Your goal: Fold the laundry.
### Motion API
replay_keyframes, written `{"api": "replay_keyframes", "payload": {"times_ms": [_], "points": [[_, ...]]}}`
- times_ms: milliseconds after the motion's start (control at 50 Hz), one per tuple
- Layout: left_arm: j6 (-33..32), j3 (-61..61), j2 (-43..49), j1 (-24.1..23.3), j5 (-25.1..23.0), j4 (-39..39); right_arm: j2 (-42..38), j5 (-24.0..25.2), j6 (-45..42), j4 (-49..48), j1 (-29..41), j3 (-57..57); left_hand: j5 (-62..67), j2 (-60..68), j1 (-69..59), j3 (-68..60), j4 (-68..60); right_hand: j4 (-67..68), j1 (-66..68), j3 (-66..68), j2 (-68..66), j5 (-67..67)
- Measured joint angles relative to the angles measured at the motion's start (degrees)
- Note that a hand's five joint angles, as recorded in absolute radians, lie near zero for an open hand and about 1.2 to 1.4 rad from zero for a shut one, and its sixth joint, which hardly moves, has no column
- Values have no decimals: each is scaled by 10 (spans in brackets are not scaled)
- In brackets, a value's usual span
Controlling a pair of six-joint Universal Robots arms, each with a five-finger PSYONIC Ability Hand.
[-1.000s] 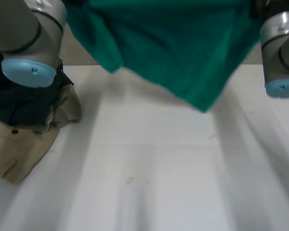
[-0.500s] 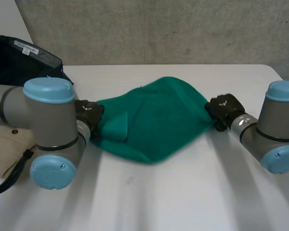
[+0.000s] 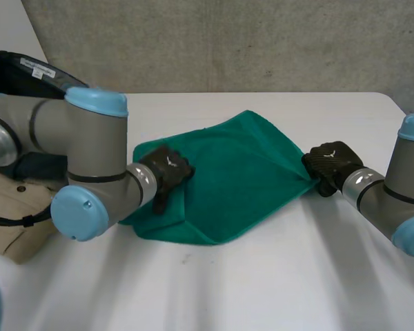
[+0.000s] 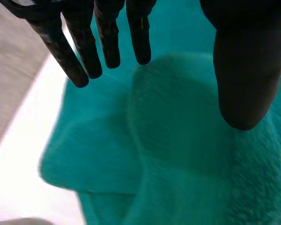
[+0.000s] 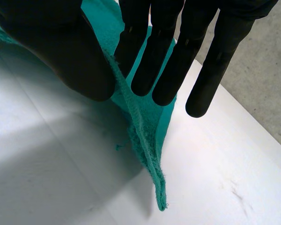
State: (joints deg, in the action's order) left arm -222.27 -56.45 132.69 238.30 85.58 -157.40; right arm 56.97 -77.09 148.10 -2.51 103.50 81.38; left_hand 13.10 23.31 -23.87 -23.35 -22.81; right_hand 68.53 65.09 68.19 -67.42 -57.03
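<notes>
Table (image 3: 276,276): white and bare on the near side of both hands. Likely hazard: the cloth slides on it if one hand pulls before the other is set.
Cloth (image 3: 241,172): green, lying mostly flat between the two hands. It sits under the left hand at one side, and the opposite corner rises off the table into the right hand. Likely hazard: a fold begun now would trap the rumple and come out skewed.
Pile (image 3: 14,221): tan and dark garments, well apart from the cloth on the outer side of the left arm. Likely hazard: a wide sweep of that arm could drag it.
Left hand (image 3: 167,172): spread over the cloth near its side edge, holding nothing. Its fingers (image 4: 107,42) are straight and the thumb (image 4: 243,70) is well apart from them. Likely hazard: with no grip here, a tug from the other side would pull the cloth out from beneath the palm.
Right hand (image 3: 331,162): its thumb (image 5: 65,56) and straight fingers (image 5: 164,70) appear to pinch the corner edge between them. Likely hazard: little cloth is caught, so the corner may slip free when lifted.
Flap (image 4: 168,154): a doubled-over ridge of cloth under the left palm, running out past the fingertips. Likely hazard: pressing down would crease it in.
</notes>
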Motion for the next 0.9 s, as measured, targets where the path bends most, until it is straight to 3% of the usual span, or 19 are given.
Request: {"api": "replay_keyframes", "payload": {"times_ms": [40, 140, 280, 380, 500, 620, 760, 900], "points": [[-7, 6, 13, 2, -3, 11, -1, 0, -1, 0, -2, 0, 2, 3, -2, -1, -1, 0, 0, 0, 0, 0], [-15, 14, 27, 3, -2, 17, 1, -3, -2, 2, -7, -4, 400, 408, -425, -397, -407, 0, 0, 0, 0, 0], [-5, 12, -3, 4, 28, 16, 22, -5, -7, 20, -19, -14, 431, 451, -434, -444, -456, 0, 0, 0, 0, 0], [22, -20, -105, 17, 70, 19, 80, -2, -34, 84, -47, -34, 435, 451, -430, -444, -456, 0, 0, 0, 0, 0], [46, -85, -259, 57, 92, 49, 176, 11, -104, 239, -93, -80, 435, 451, -430, -444, -456, 0, 0, 0, 0, 0], [58, -147, -354, 92, 60, 87, 236, 24, -155, 382, -118, -116, 435, 452, -430, -446, -457, 0, 0, 0, 0, 0], [67, -178, -327, 113, 13, 87, 215, 18, -183, 440, -112, -131, 435, 452, -430, -446, -457, 0, 0, 0, 0, -8], [70, -74, -156, 110, 36, 42, 70, -35, -240, 438, -74, -186, 435, 453, -430, -446, -457, 0, 0, 0, 0, -10]]}}
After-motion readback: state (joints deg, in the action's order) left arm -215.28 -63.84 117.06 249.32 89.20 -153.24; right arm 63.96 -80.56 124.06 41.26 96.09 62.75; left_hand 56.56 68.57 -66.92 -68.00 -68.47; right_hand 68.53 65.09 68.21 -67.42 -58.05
